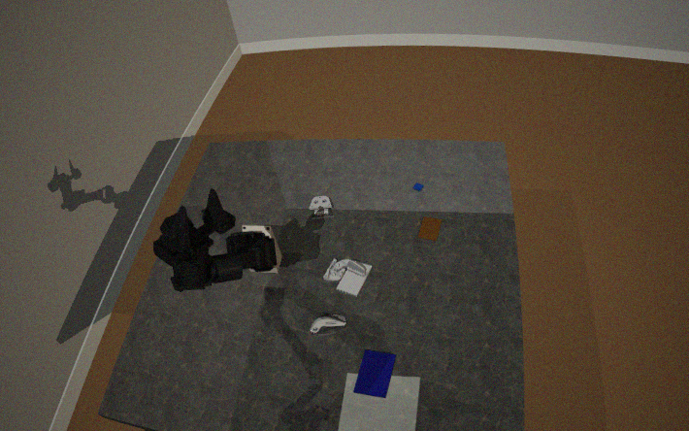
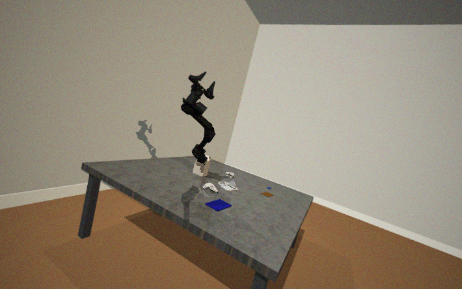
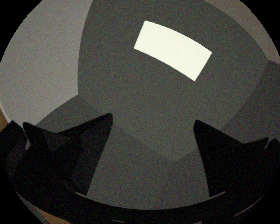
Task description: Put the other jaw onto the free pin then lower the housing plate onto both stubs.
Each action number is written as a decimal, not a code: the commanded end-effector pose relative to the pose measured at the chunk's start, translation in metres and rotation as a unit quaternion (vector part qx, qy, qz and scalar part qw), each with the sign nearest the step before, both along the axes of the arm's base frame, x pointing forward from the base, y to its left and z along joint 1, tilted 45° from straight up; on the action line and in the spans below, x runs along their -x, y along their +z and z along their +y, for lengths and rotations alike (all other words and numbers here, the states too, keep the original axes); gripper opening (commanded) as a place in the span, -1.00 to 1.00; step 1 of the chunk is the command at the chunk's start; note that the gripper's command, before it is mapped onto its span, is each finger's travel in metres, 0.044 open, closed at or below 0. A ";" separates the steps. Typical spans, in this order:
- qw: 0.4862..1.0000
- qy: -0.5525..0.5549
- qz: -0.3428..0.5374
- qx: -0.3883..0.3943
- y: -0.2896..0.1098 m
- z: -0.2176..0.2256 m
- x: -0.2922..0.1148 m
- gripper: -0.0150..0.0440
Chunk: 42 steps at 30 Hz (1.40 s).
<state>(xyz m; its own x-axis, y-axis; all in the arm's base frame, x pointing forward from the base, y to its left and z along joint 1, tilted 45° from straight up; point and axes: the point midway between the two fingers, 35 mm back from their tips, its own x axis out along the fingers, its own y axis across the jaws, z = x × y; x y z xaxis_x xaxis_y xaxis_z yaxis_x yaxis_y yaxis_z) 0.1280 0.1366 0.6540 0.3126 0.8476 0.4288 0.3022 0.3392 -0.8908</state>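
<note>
My gripper (image 1: pixel 197 199) (image 2: pixel 209 77) (image 3: pixel 155 121) is open and empty, raised high above the table near the arm's base; the wrist view shows only ceiling and walls between its fingers. A white base plate (image 1: pixel 354 283) (image 2: pixel 230 187) lies mid-table with a white curved jaw at its upper left in the top view; pins and teeth are too small to tell. Another white curved jaw (image 1: pixel 329 323) (image 2: pixel 209 186) lies apart on the table. A small white plate with two dark holes (image 1: pixel 320 203) (image 2: pixel 230 174), apparently the housing plate, sits apart near the arm's base.
A dark blue square (image 1: pixel 375 373) (image 2: pixel 218 204), an orange-brown square (image 1: pixel 429 228) (image 2: pixel 267 194) and a small blue piece (image 1: pixel 417 186) (image 2: pixel 269 187) lie on the grey table (image 1: pixel 459 331) (image 2: pixel 146 179). A pale rectangle by the dark blue square in the top camera looks like a reflection.
</note>
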 end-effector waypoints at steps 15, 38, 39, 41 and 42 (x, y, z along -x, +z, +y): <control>1.000 0.000 0.000 0.000 0.000 0.000 0.000 -0.29; 1.000 0.014 -0.025 -0.003 0.004 0.003 0.014 -0.49; 0.999 0.020 -0.035 -0.005 0.005 0.004 0.020 -0.49; 0.998 0.031 -0.055 -0.009 0.008 0.006 0.032 -0.49; 0.997 0.037 -0.064 -0.011 0.010 0.006 0.038 -0.49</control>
